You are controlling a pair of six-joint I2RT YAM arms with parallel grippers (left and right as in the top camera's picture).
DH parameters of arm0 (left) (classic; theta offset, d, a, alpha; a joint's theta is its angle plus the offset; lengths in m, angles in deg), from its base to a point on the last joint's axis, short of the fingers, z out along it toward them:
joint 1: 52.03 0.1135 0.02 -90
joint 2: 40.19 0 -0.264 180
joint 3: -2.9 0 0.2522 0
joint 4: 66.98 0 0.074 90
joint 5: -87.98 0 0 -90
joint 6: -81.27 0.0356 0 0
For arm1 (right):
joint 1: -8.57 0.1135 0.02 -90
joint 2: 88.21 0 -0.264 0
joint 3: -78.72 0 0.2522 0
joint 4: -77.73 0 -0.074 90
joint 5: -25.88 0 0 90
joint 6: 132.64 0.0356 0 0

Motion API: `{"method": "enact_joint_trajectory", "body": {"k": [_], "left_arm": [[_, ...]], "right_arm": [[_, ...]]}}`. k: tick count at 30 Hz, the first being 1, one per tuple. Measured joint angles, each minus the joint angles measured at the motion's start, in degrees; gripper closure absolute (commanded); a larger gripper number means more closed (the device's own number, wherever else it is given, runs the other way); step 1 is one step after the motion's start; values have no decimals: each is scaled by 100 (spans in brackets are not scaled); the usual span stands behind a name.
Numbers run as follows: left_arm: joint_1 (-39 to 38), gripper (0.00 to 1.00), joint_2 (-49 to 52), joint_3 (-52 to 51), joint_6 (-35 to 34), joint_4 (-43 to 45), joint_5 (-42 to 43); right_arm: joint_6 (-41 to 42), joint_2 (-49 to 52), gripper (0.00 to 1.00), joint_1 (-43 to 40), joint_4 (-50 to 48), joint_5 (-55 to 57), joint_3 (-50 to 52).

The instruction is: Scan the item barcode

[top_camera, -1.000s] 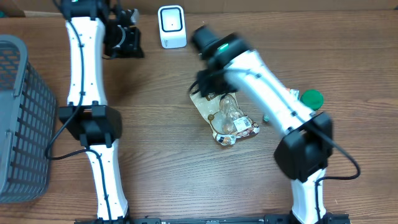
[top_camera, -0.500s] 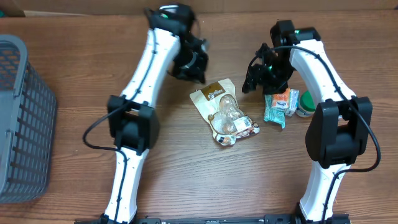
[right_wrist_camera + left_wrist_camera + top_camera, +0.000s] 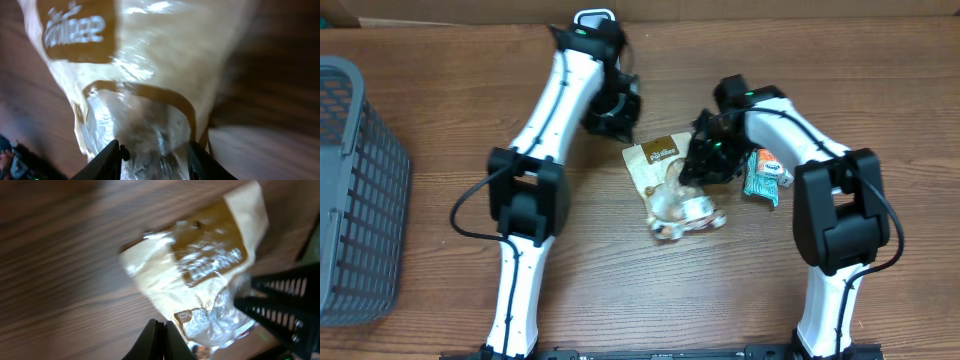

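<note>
A tan and clear snack bag (image 3: 665, 170) lies at the middle of the wooden table, its brown label (image 3: 75, 30) at the far end. My right gripper (image 3: 702, 158) has come down on the bag's right side. In the right wrist view its fingers (image 3: 107, 160) press on both sides of the crinkled clear part (image 3: 150, 125), still part open. My left gripper (image 3: 613, 108) hovers just up-left of the bag, shut and empty (image 3: 161, 326). The white scanner (image 3: 594, 16) peeks out behind the left arm at the back edge. No barcode shows.
A grey mesh basket (image 3: 350, 200) stands at the left edge. A teal packet (image 3: 765, 172) lies just right of my right gripper. A cardboard strip runs along the back of the table.
My right gripper moved left and down from beside the teal packet onto the bag and narrowed around it. The bag's lower end has bunched up. The left arm moved down toward the bag.
</note>
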Motion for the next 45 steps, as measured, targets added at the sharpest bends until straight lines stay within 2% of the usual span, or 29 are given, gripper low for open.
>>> {"method": "enact_joint_trajectory", "body": {"k": [2,3,6,9,11,14,17,26,35,38,45], "left_arm": [[334,96,0,81,2,-170,-94],[549,96,0,103,4,-240,-168],[1108,96,0,109,24,-407,-348],[1281,96,0,109,31,-422,-389],[1314,96,2,109,46,-420,-404],[1300,96,0,109,122,-415,-407],[1300,96,0,109,173,-382,-404],[1303,96,-146,109,190,-376,-404],[1300,95,-1720,81,195,-820,-498],[1303,95,-2151,-428,195,-793,-514],[1303,96,-3866,-3891,149,1073,-400]], "right_arm": [[387,0,58,264,-2,-11,0],[809,0,53,610,-42,-39,0],[1709,0,51,1355,-463,-83,11],[2142,0,51,1746,-863,-306,13],[2260,2,51,1853,-769,-363,-57],[2234,7,48,1823,-417,-323,-378],[1974,7,40,1633,-68,-114,-979],[1228,7,36,1342,-35,411,-1322],[1093,7,37,1333,437,472,-1320],[1060,7,37,1298,474,509,-1320],[1038,9,37,1261,555,866,-1320]]}}
